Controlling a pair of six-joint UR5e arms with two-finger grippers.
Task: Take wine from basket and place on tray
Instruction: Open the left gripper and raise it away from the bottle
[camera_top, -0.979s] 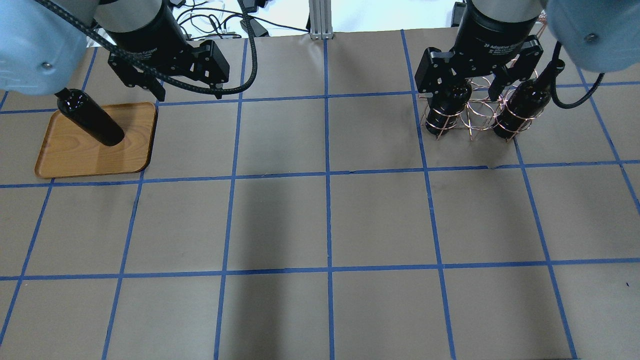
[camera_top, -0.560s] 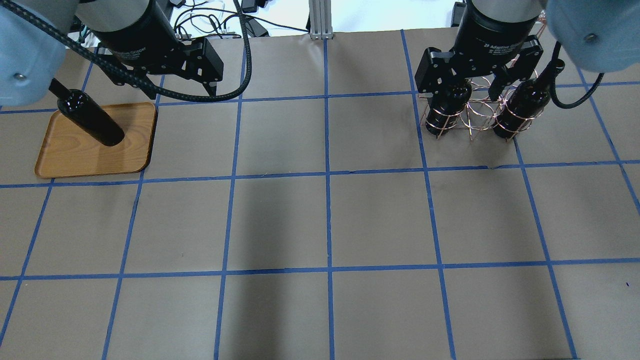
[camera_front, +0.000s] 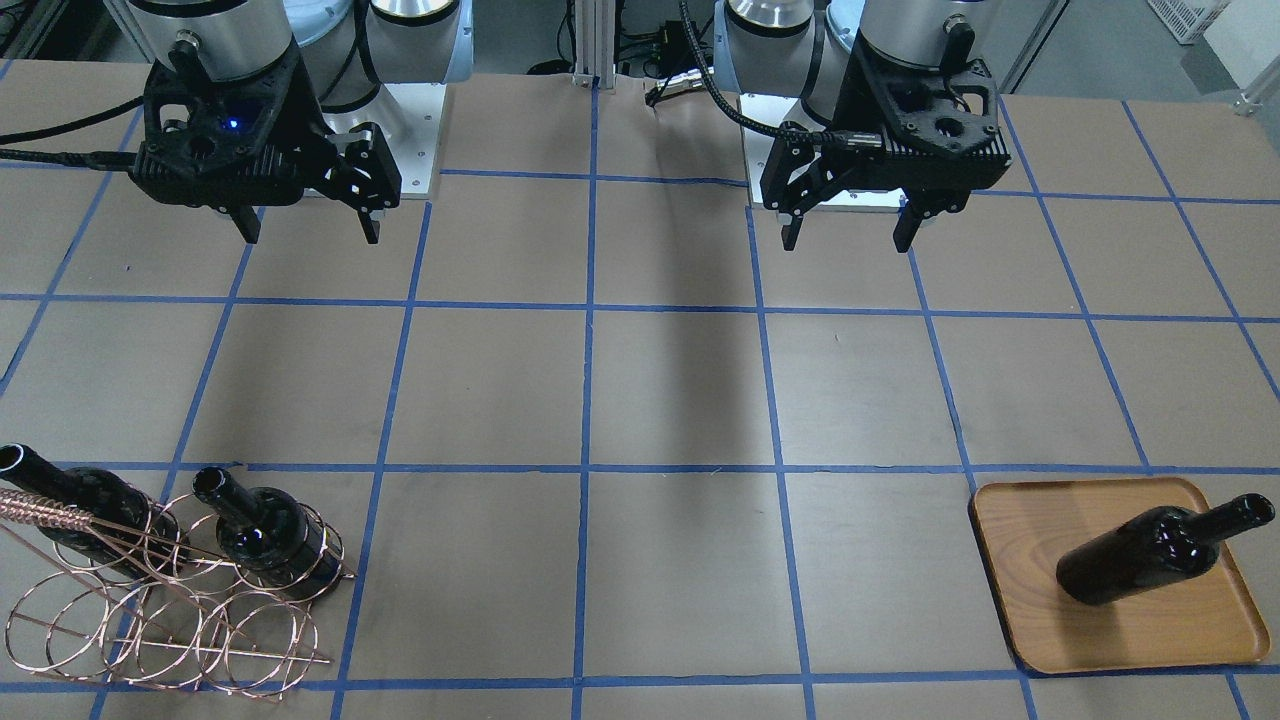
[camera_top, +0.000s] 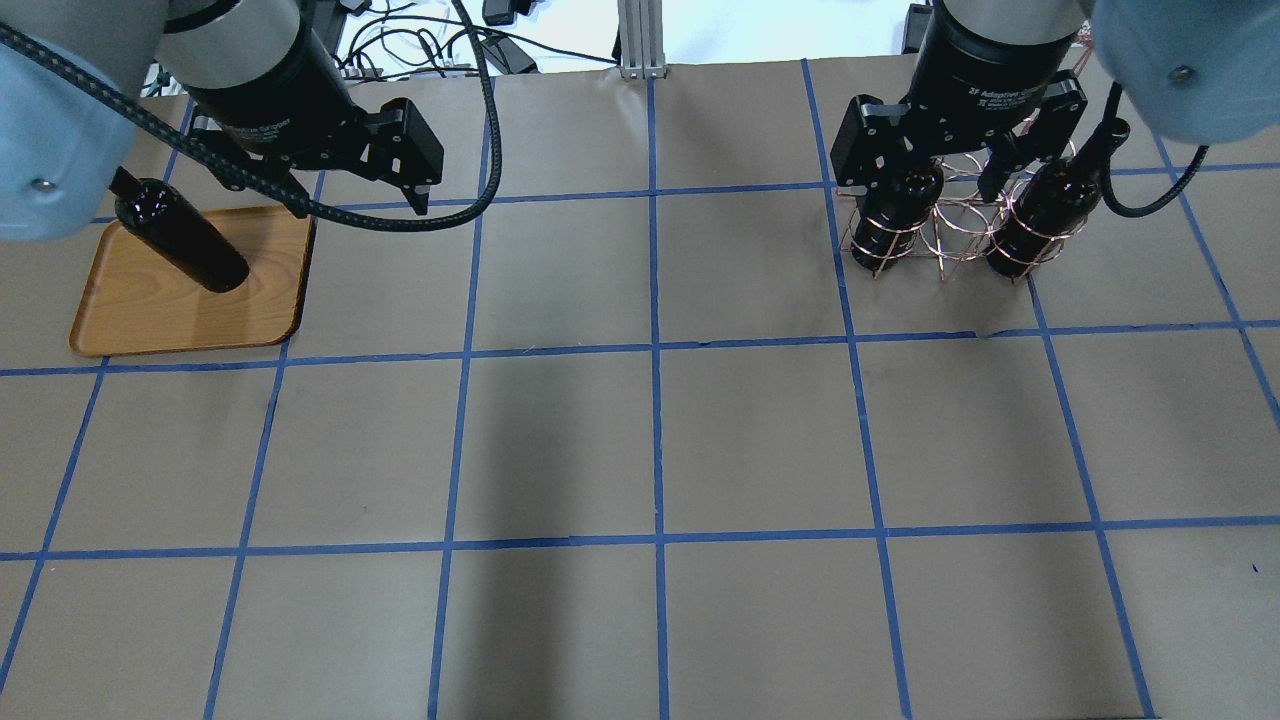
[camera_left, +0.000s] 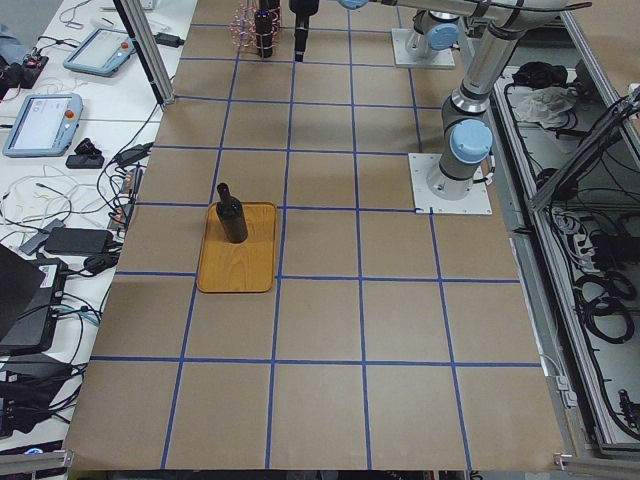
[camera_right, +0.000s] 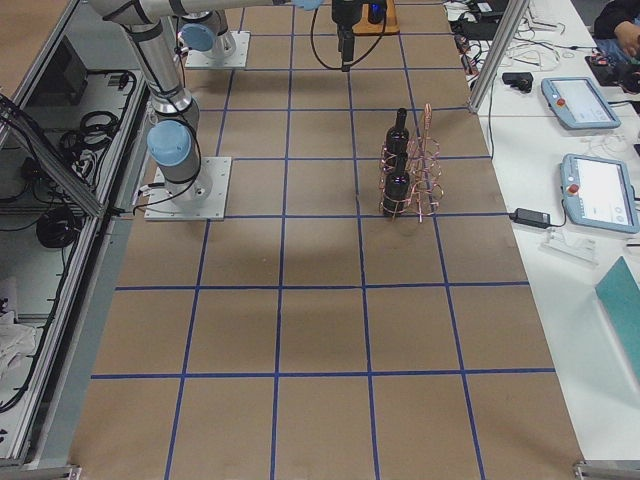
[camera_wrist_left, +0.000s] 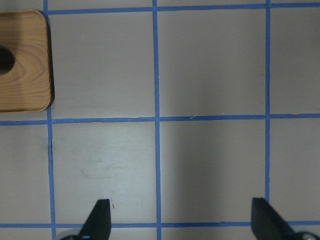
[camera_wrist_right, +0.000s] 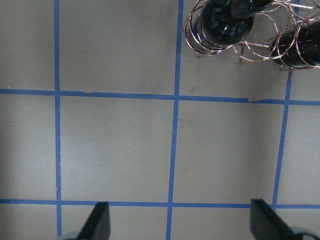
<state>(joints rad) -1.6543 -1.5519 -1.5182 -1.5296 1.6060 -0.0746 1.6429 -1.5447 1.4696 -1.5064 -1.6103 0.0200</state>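
On the wooden tray one wine bottle stands upright. Two more bottles stand in the wire basket. My left gripper and right gripper hang empty above the table, jaws spread wide.

I see wide bare table between tray and basket. Wire loops hem in two bottles; a third bottle occupies part of the tray.
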